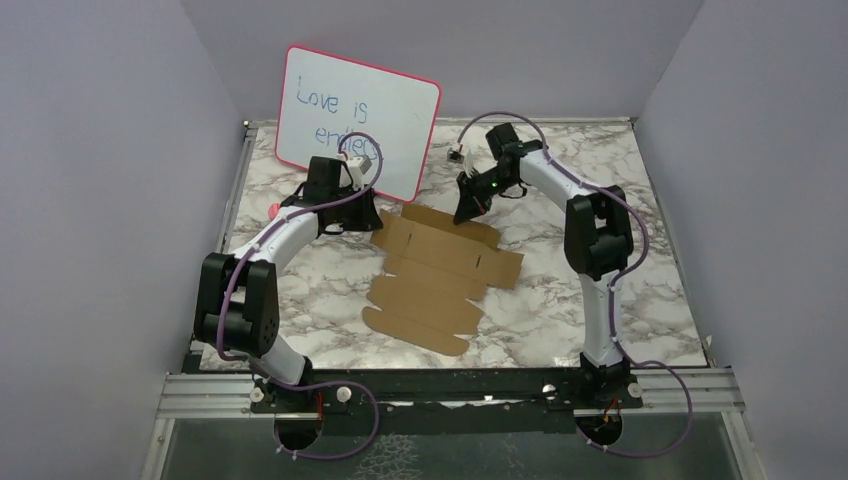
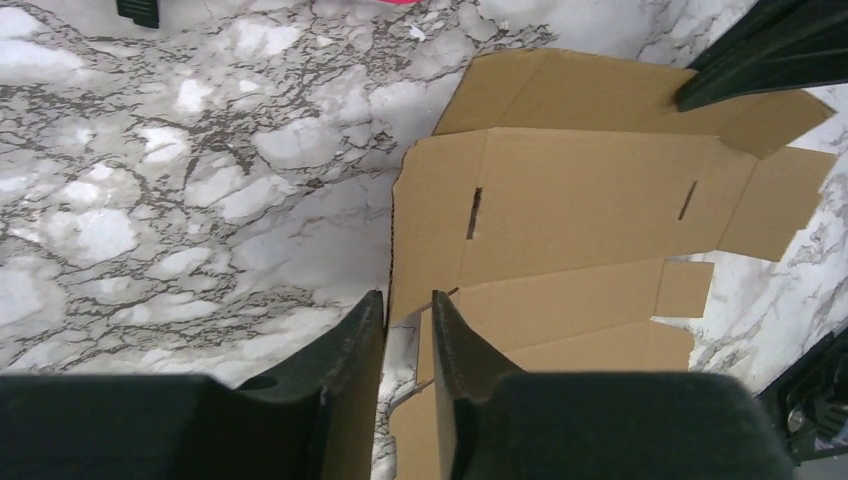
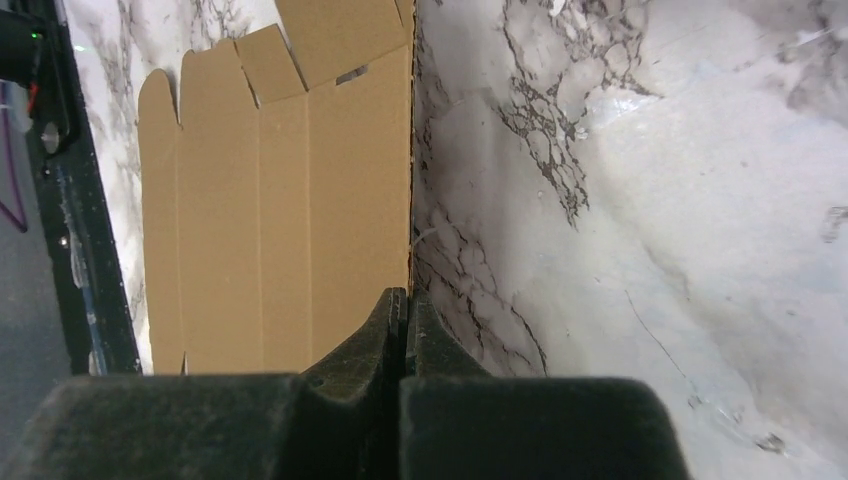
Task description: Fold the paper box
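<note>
The left gripper [image 2: 406, 305] has its fingers a little apart, straddling a side edge of the paper box [image 2: 570, 200]. Marble and board both show in the gap, and nothing is clamped. The right gripper [image 3: 405, 298] is pressed fully together, its tips set against another edge of the sheet, and the far flap's edge is nipped between them. The paper box is an unfolded die-cut sheet lying in the middle of the table [image 1: 620, 300], with both grippers at its raised far end. I judge the folding barely begun: only the far flap is tilted up, and the step in hand is winning a hold on an edge. The next move calls for working a finger beneath the board and raising a panel along its crease while the other arm pins the sheet down. Room is tight at the back, where the whiteboard [image 1: 355, 115] leans just beyond the left gripper. There is open marble to the right and toward the near rail [image 1: 450, 385], and the side walls [image 1: 90, 220] stand well apart from the sheet.
</note>
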Robot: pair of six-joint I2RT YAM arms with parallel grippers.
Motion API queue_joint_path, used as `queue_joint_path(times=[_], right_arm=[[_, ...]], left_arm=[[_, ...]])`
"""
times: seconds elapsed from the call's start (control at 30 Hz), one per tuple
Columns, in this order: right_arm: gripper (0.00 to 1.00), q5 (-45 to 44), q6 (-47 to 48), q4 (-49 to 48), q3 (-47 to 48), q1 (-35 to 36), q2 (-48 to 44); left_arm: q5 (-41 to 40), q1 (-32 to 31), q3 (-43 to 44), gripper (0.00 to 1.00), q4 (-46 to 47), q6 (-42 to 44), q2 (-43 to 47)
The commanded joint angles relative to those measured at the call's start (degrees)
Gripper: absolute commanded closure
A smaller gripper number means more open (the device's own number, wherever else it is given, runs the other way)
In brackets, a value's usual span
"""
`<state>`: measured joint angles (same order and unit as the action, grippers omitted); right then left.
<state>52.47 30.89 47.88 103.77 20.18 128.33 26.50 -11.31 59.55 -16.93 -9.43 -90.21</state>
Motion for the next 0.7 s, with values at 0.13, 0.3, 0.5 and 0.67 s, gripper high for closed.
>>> queue_joint_path(times=[0.13,0.3,0.5,0.67], right_arm=[[0.99,-7.01,-0.24,-1.55,-1.62,1.15,-8.15],[0.99,-8.24,1.83,-5.69,-6.73,2.05,-12.81],[0.99,-15.72,6.20,-8.94,-10.59,4.51,-16.60],[0.99,-20.14,11.21,-12.03,-14.52,6.23,-20.12]], left_arm=[[-4.38,0.89,0.26,0.62,-0.82,-4.75,0.27],[-5.31,1.33,0.22,0.54,-0.78,-7.44,-0.37],[-4.11,1.64,0.25,0.44,-0.21,-10.83,-0.71],[-4.36,1.73,0.27,0.33,1.61,-13.48,2.10]])
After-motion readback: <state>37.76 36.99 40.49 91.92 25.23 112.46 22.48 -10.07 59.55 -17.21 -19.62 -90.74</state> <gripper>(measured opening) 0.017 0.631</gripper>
